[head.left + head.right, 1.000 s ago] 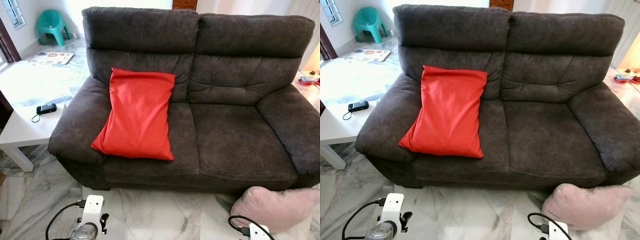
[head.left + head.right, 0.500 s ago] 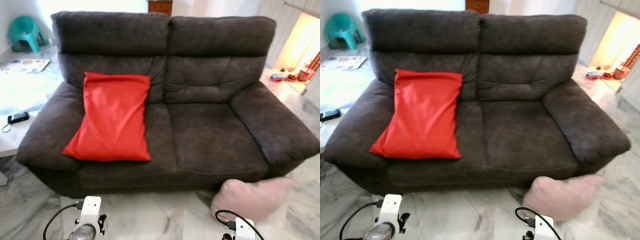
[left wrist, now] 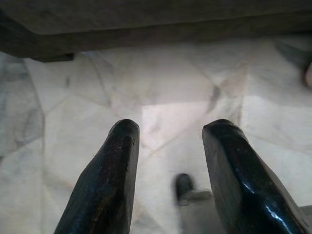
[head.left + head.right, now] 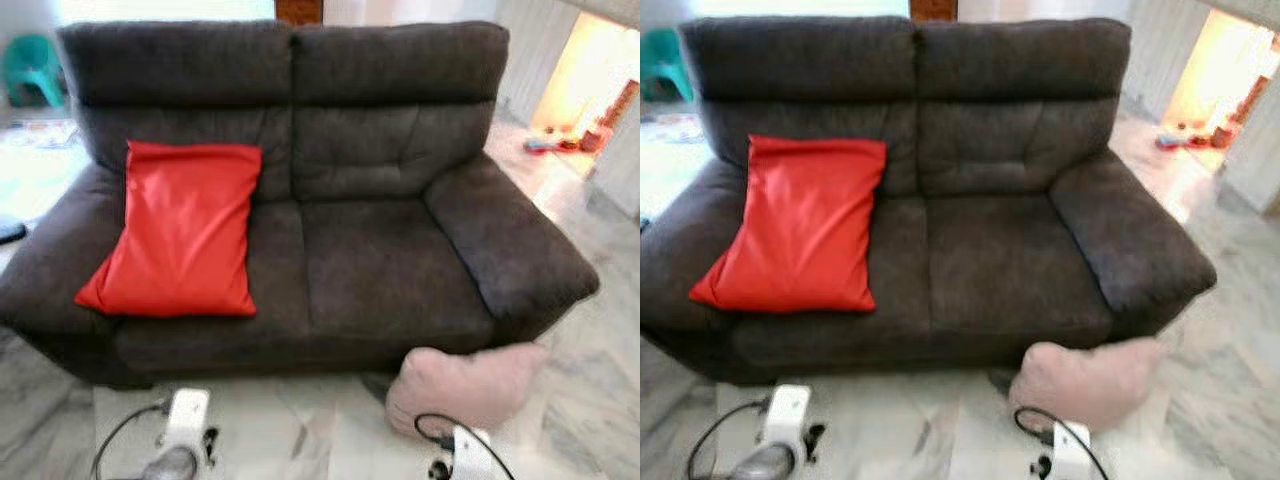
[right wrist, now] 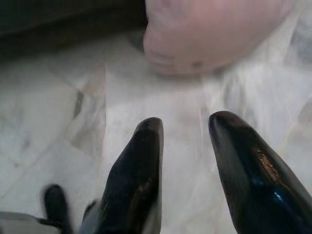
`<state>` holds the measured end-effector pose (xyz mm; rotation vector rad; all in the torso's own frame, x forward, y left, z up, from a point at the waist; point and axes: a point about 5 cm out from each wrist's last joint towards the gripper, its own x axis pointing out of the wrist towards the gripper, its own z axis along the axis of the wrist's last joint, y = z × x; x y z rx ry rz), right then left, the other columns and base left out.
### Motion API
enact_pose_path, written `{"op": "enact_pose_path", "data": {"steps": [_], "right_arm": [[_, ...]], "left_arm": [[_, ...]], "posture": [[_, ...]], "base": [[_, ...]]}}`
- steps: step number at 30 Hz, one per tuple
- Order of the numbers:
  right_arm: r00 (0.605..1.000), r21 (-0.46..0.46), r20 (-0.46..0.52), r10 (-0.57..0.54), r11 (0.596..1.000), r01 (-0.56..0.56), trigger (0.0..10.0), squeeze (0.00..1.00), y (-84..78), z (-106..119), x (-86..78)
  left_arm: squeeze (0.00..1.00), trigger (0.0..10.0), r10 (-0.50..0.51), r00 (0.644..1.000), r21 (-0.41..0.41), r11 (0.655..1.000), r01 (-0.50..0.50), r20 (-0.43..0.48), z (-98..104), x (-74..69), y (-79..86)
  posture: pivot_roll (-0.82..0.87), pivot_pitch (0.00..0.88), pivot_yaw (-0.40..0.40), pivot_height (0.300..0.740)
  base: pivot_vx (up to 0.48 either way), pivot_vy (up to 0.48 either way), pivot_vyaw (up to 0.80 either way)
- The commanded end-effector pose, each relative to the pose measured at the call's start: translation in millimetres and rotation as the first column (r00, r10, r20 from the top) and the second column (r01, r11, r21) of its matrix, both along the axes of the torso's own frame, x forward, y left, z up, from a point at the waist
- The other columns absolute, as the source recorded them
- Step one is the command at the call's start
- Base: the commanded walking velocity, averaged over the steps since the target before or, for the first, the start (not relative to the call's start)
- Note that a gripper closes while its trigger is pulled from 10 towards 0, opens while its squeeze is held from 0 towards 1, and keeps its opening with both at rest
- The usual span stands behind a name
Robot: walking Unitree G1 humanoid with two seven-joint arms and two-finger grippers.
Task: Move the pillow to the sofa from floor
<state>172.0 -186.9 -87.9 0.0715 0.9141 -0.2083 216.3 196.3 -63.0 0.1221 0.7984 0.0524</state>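
Observation:
A pale pink pillow (image 4: 462, 385) lies on the marble floor against the front of the dark grey sofa (image 4: 390, 270), below its right seat. In the right wrist view the pink pillow (image 5: 214, 31) is just beyond my right gripper (image 5: 185, 139), which is open over bare floor and apart from the pillow. My left gripper (image 3: 170, 141) is open too, low over the floor near the sofa's base. The wrists show at the bottom edge of the eye views, left (image 4: 180, 445) and right (image 4: 460, 455).
A red pillow (image 4: 180, 230) leans on the sofa's left seat and backrest. A teal plastic chair (image 4: 30, 65) stands far left behind. A bright doorway with small items on the floor (image 4: 570, 130) opens at the right. Marble floor (image 4: 300, 430) spreads before the sofa.
The camera has turned to the right: sofa, red pillow and pink pillow have all slid left in the picture, and the white side table has almost left the frame. The view is blurred.

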Motion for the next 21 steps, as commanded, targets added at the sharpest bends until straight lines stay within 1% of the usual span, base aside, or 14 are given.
{"op": "enact_pose_path", "data": {"steps": [1,4,6,7,9,21], "right_arm": [[1.0,0.002,0.005,0.017,1.0,-0.017,10.0,0.0,6.6,1,4.3],[1.0,0.002,0.01,0.02,1.0,-0.02,10.0,0.0,9.5,2,7.1],[1.0,-0.001,0.008,0.021,1.0,-0.021,10.0,0.0,7.0,2,5.7],[1.0,-0.003,0.003,0.017,1.0,-0.017,10.0,0.0,1.9,1,1.8],[1.0,-0.004,-0.001,0.017,1.0,-0.017,10.0,0.0,-0.1,0,-0.1],[1.0,-0.005,-0.005,0.017,1.0,-0.017,10.0,0.0,-2.4,-1,-2.5]], "left_arm": [[0.0,10.0,0.009,1.0,0.014,1.0,-0.009,-0.016,-1,-3.5,6.6],[0.0,10.0,0.009,1.0,0.014,1.0,-0.008,-0.017,-1,-3.8,6.6],[0.0,10.0,0.007,1.0,0.014,1.0,-0.006,-0.019,-2,-4.5,6.6],[0.0,10.0,0.006,1.0,0.013,1.0,-0.006,-0.021,-2,-5.1,6.6],[0.0,10.0,0.005,1.0,0.013,1.0,-0.005,-0.022,-2,-5.4,6.5],[0.0,10.0,0.003,1.0,0.011,1.0,-0.003,-0.028,-3,-6.7,6.3]], "posture": [[0.0,0.0,-0.067,0.74],[0.0,0.0,-0.067,0.74],[0.0,0.0,-0.067,0.74],[0.0,0.0,-0.068,0.74],[0.0,0.0,-0.068,0.74],[0.0,0.0,-0.068,0.74]], "base": [[0.0,-0.289,0.0],[0.0,-0.29,0.0],[0.0,-0.289,0.0],[0.0,-0.292,0.0],[0.0,-0.289,0.0],[0.0,-0.289,0.0]]}}
